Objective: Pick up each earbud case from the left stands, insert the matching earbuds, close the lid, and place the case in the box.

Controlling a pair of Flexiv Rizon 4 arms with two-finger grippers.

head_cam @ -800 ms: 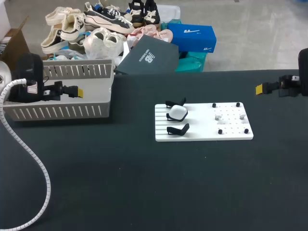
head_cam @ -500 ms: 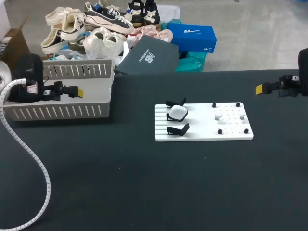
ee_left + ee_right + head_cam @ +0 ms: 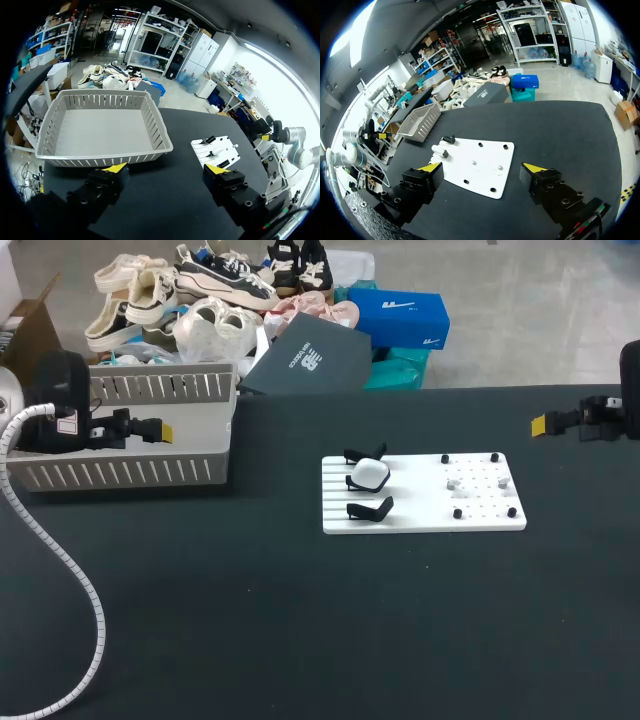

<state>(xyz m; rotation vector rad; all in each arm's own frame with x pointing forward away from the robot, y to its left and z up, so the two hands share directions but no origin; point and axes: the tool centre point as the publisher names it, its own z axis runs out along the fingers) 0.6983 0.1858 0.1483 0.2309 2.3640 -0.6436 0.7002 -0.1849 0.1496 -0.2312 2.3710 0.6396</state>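
Head view: the left gripper (image 3: pixel 162 429) hangs over the grey basket (image 3: pixel 130 472) at the table's (image 3: pixel 300 640) far left corner. The right gripper (image 3: pixel 540 424) hovers by the far right edge. A white board (image 3: pixel 423 515) lies mid-table, well apart from both. A white earbud case (image 3: pixel 368 474) sits among black stands (image 3: pixel 370 508) along the board's left edge.

Left wrist view: the left gripper (image 3: pixel 167 170) has its fingers spread wide with nothing between them. The basket (image 3: pixel 107 157) is just ahead and the board (image 3: pixel 222 147) is farther off.

Right wrist view: the right gripper (image 3: pixel 481 167) is also spread and holds nothing. The board (image 3: pixel 485 155) lies ahead of it, with the case (image 3: pixel 437 148) at the board's edge nearest the basket (image 3: pixel 417 122).
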